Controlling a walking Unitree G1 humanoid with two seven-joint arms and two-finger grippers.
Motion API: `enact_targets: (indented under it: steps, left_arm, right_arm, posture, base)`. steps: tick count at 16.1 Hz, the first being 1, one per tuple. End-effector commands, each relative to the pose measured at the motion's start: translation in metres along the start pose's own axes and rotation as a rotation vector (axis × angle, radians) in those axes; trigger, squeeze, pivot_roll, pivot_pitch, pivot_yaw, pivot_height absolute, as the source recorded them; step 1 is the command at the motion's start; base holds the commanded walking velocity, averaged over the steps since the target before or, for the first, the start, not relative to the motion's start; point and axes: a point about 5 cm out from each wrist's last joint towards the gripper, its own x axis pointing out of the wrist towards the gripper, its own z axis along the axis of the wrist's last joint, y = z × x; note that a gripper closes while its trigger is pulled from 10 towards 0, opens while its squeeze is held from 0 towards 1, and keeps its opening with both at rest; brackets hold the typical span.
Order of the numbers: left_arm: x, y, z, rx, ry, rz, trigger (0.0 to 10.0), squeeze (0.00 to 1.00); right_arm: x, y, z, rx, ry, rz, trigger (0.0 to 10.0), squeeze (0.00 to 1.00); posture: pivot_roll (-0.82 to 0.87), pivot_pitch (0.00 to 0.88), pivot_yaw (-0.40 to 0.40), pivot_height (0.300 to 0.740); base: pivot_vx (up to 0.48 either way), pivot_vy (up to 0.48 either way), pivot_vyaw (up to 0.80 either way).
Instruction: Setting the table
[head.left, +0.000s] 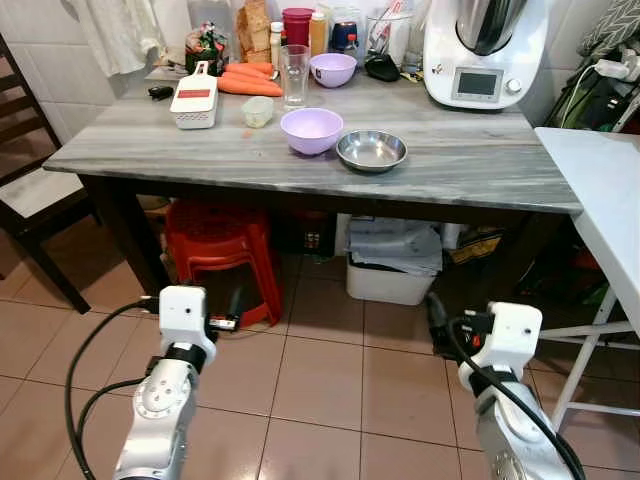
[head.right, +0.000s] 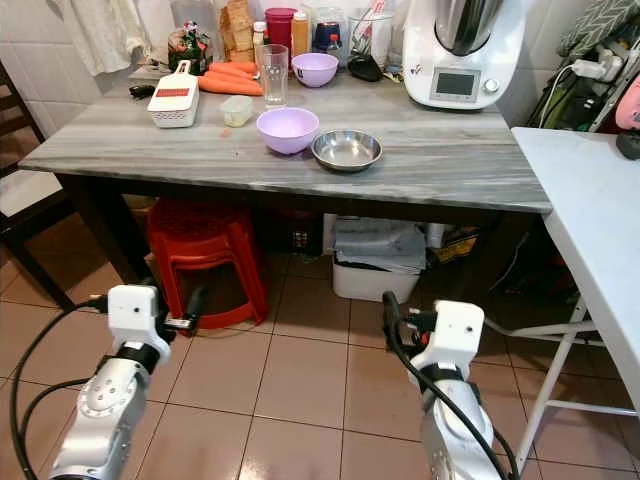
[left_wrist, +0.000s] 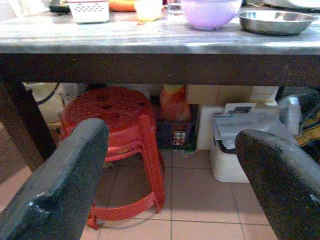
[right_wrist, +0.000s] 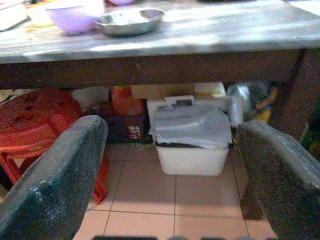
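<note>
At the bottom of the frame both arms are held up at about table height, well short of the table: the left end effector (head.left: 232, 305) sits lower left and the right end effector (head.left: 436, 312) lower right, each with its fingers spread wide and nothing between them, as both wrist views confirm. Just beyond them, under the table, a red stool (head.left: 220, 250) stands left of centre and a white bin (head.left: 392, 268) right of centre. Above, the grey table (head.left: 480, 165) crosses the middle of the frame. Near its front edge, about centre, a purple bowl (head.left: 311, 130) and a steel dish (head.left: 371, 150) sit side by side, just apart. Left of them is a small tub (head.left: 258, 111) and a white grater (head.left: 194, 98). Farther back stand a glass (head.left: 294, 75), carrots (head.left: 248, 80), a second purple bowl (head.left: 332, 69) and, at upper right, a white cooking machine (head.left: 483, 50) among jars and bottles along the wall. Judging by this, the setting has barely begun: the dishes are grouped together rather than laid out at places, no cutlery can be made out, and neither end effector has reached the table yet.
</note>
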Motion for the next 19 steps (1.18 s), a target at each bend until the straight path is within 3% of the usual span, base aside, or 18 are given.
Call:
enact_targets:
  steps: [1,2,3,6,9,19]
  left_arm:
    - [-0.002,0.008,0.000,0.017,-0.005,0.020,10.0,0.00]
    - [-0.005,0.010,0.000,0.023,-0.004,0.022,10.0,0.00]
    - [-0.017,0.020,-0.003,0.055,0.007,0.027,10.0,0.00]
    - [-0.049,0.037,-0.018,0.091,0.062,0.061,10.0,0.00]
    - [-0.065,0.042,-0.025,0.096,0.093,0.110,10.0,0.00]
    - [-0.035,0.023,0.002,0.075,-0.015,0.063,10.0,0.00]
  right_arm:
    - [0.004,0.005,0.012,-0.028,-0.051,0.039,10.0,0.00]
    - [0.004,0.006,0.012,-0.031,-0.052,0.049,10.0,0.00]
    - [0.004,0.006,0.013,-0.044,-0.053,0.074,10.0,0.00]
    - [-0.018,-0.008,0.000,-0.113,-0.017,0.083,10.0,0.00]
    - [-0.028,-0.014,-0.010,-0.129,0.019,0.067,10.0,0.00]
    - [-0.007,-0.005,0.006,-0.133,-0.052,0.074,10.0,0.00]
  posture:
    - [-0.02,0.000,-0.020,0.740]
    - [-0.02,0.000,-0.030,0.740]
    - [0.00,0.000,-0.052,0.740]
    - [0.02,0.000,-0.061,0.740]
    - [0.02,0.000,-0.060,0.740]
    - [0.02,0.000,-0.050,0.740]
  base:
    - [0.000,0.000,0.00]
    - [0.000,0.000,0.00]
    - [0.000,0.000,0.00]
    - [0.000,0.000,0.00]
    - [0.000,0.000,0.00]
    - [0.000,0.000,-0.09]
